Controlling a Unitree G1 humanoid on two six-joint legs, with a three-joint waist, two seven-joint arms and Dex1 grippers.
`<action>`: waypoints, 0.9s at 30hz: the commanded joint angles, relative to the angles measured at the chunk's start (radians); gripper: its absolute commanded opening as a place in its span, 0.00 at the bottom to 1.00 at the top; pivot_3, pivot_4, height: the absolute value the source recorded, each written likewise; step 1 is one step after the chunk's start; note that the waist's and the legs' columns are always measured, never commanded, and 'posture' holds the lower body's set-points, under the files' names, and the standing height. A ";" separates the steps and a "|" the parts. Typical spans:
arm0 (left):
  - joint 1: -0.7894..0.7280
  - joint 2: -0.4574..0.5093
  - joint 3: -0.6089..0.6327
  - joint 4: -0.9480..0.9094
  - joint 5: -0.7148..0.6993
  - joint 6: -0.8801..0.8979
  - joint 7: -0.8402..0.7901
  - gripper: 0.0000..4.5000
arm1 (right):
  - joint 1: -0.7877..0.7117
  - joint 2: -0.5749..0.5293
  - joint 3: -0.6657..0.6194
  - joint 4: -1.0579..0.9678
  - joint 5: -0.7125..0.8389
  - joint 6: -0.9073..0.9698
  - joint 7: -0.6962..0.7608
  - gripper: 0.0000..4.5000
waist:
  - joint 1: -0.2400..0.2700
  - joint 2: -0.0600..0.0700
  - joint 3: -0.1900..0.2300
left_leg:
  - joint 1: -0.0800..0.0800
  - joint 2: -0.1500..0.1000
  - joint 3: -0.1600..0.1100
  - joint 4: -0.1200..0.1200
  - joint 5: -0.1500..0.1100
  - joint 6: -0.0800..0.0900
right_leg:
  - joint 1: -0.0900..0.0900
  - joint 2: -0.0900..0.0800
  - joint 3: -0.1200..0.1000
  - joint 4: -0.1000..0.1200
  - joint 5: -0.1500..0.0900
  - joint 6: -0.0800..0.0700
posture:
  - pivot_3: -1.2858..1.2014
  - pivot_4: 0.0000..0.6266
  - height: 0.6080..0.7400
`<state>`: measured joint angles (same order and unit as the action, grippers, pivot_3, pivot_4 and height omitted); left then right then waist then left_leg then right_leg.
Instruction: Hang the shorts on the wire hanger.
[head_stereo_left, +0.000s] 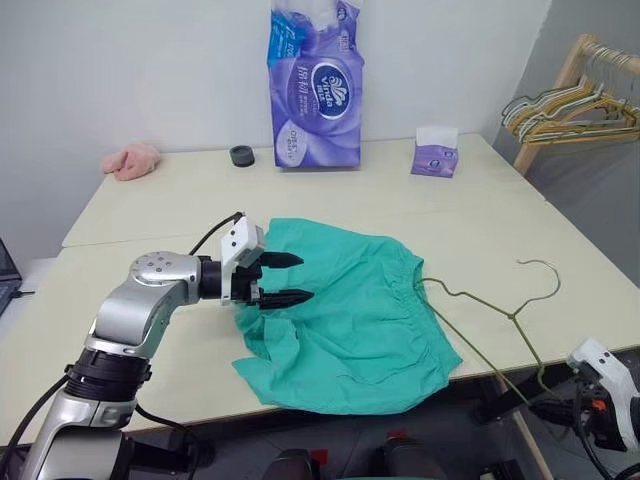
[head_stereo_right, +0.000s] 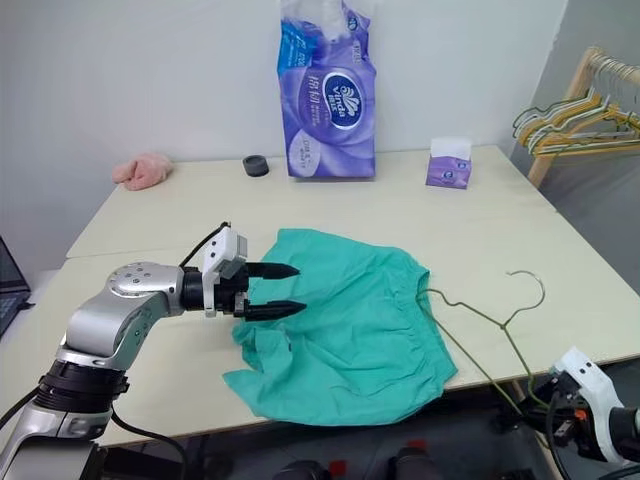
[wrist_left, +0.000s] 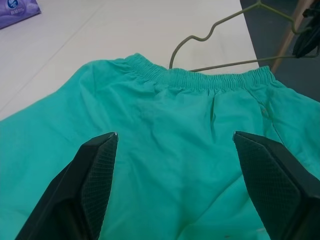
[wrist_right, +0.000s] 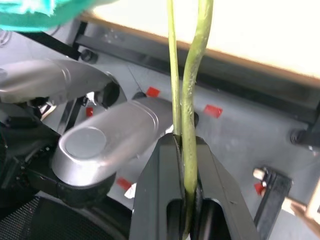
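Shorts (head_stereo_left: 350, 310) lie flat near the table (head_stereo_left: 150, 200) front edge, wire hanger (head_stereo_left: 500, 310) half off the front-right corner w/ one arm tucked at the waistband. Left gripper (head_stereo_left: 285, 278) hovers wide open over the cloth, right gripper (wrist_right: 184, 150) is clenched on the hanger's wire below the edge. Risk imo: thin wire twists in that pinch, so the arm slips out of the waistband.

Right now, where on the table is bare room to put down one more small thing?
Bare patches: the pale tabletop between the pink cloth and the teal-green shorts, and between the small purple tissue box and the thin wire hanger. Crowded: the near edge, with shorts, hanger and the open left claw.
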<state>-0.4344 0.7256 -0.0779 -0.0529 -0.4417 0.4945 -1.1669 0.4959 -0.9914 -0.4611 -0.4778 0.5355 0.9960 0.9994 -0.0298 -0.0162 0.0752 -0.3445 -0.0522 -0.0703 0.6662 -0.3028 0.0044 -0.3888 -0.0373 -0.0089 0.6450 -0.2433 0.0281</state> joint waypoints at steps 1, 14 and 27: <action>-0.027 0.001 0.031 -0.015 0.001 -0.016 0.016 0.87 | -0.043 -0.023 -0.007 -0.012 0.025 0.010 0.003 0.00 | 0.000 0.000 0.000 | 0.000 0.000 0.000 0.000 0.000 0.000 | 0.000 0.000 0.000 0.000 0.000 0.000 | 0.48 0.07 1.00; -0.012 0.007 0.038 0.023 0.015 -0.069 0.018 0.87 | -0.143 -0.020 0.092 0.093 -0.008 -0.020 -0.025 0.00 | 0.003 0.000 0.000 | 0.000 0.000 0.000 0.000 0.000 0.000 | 0.000 0.000 0.000 0.000 0.000 0.000 | 0.49 0.07 1.00; -0.006 0.004 0.034 0.031 0.027 -0.085 0.017 0.87 | -0.136 -0.013 0.106 0.140 -0.014 -0.029 -0.042 0.00 | 0.004 0.000 0.000 | 0.000 0.000 0.000 0.000 0.000 0.000 | 0.000 0.000 0.000 0.000 0.000 0.000 | 0.49 0.07 1.00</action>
<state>-0.4372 0.7225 -0.0728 -0.0215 -0.4172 0.4279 -1.1484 0.3636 -1.0041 -0.3409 -0.3362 0.5247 0.9831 0.9599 -0.0258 -0.0164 0.0755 -0.3449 -0.0524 -0.0707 0.6661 -0.3028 0.0044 -0.3891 -0.0376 -0.0091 0.6448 -0.2432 0.0280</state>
